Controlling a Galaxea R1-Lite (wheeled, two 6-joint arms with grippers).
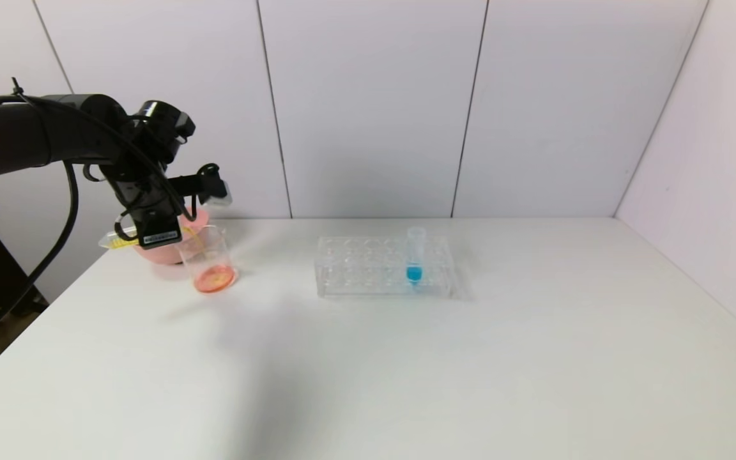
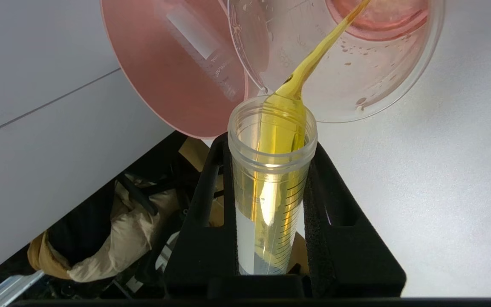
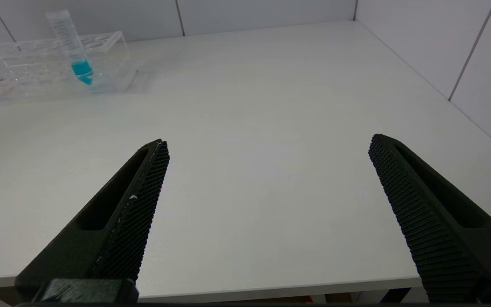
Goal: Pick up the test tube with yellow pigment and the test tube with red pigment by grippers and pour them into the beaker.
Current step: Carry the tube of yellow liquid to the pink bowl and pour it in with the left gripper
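Now left claw (image 2: pixel 269 170) tips test tube with yellow pigment (image 2: pixel 271 179) over beaker (image 2: pixel 399 85).

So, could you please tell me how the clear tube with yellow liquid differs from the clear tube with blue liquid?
The clear tube with yellow liquid is tipped over, clamped in the left gripper and pouring into the glass beaker; the clear tube with blue liquid stands upright in the transparent rack, untouched. Both are uncapped graduated tubes.

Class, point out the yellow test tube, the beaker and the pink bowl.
yellow test tube (image 2: pixel 271 179), left wrist view, its clear wall.
beaker (image 1: pixel 208 255), head view, its glass side.
pink bowl (image 2: pixel 173 72), left wrist view, its inner wall.
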